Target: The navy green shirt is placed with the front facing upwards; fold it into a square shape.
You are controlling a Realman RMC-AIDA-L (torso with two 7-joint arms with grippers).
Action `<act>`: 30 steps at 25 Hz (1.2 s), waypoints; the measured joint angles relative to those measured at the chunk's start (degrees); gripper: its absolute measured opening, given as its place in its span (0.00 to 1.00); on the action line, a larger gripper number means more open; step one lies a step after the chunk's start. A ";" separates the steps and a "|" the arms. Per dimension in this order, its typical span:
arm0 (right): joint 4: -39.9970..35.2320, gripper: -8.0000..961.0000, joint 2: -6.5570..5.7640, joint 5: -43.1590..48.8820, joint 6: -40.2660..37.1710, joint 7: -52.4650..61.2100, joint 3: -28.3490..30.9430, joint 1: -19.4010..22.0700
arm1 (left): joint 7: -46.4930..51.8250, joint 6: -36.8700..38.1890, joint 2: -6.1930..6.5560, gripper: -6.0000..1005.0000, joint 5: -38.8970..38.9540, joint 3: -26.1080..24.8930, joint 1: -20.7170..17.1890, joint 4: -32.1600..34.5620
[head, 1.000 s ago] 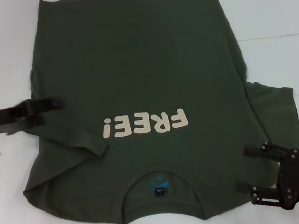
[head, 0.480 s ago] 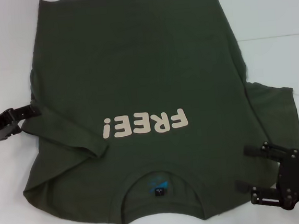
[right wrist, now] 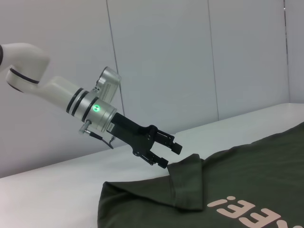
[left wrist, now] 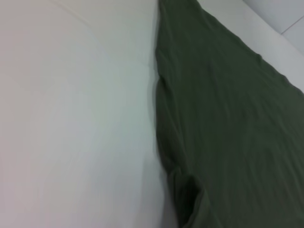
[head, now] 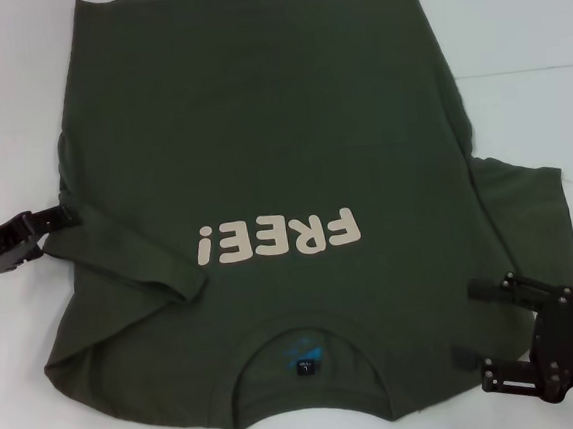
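Even, bright overhead light in all three views; you get only faint shadows along the shirt (head: 259, 127) edges on the white desk (head: 523, 43). Left wrist view is soft, slightly smeared. Head view mildly washed out, no glare.

Navy green shirt (head: 293, 174) flat between left tool (head: 54, 219) and right tool (head: 482, 328).

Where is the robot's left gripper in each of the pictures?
Head view: the left gripper sits at the picture's left edge, halfway down, hovering over the navy green shirt at its side.
Left wrist view: not in it; only the shirt's edge on the white table.
Right wrist view: it is in the middle, jaws apart, reaching down toward the folded sleeve.
Shared landmark: that shirt's edge where the sleeve folds over.
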State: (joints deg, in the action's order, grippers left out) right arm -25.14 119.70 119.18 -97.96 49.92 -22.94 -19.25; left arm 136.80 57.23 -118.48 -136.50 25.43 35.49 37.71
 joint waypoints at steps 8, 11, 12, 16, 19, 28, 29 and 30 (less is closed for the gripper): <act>0.00 0.92 0.00 0.00 -0.02 0.00 0.00 0.00 | -0.22 -1.78 -0.19 0.85 0.45 0.62 -0.06 -0.03; 0.10 0.92 0.00 0.00 0.08 -0.01 0.00 -0.01 | -0.22 -2.56 -0.19 0.85 0.55 0.57 -0.08 0.05; 0.22 0.92 0.00 0.00 0.09 -0.05 0.00 -0.03 | -0.22 -2.89 -0.19 0.85 0.57 0.56 -0.07 0.05; 0.60 0.92 -0.04 0.00 0.11 -0.19 0.00 -0.06 | -0.23 -3.21 -0.23 0.85 0.57 0.96 0.04 -0.36; 0.62 0.92 -0.02 0.01 0.12 -0.23 0.00 -0.07 | -0.28 -3.32 -0.26 0.85 0.59 1.07 0.23 -0.83; 0.62 0.92 0.00 0.00 0.11 -0.33 0.00 -0.09 | -0.30 -3.15 -0.87 0.85 0.67 1.85 0.75 -1.65; 0.62 0.92 0.00 0.00 0.13 -0.34 0.00 -0.09 | -0.29 -2.76 -0.90 0.85 0.84 1.85 0.81 -1.67; 0.62 0.92 0.01 0.00 0.15 -0.34 0.00 -0.09 | -0.26 -2.24 -0.92 0.85 1.15 1.86 0.89 -1.70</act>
State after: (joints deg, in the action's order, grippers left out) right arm -24.52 119.71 119.18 -97.82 49.59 -22.94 -19.33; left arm 136.54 54.99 -119.40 -135.35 27.29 36.37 36.01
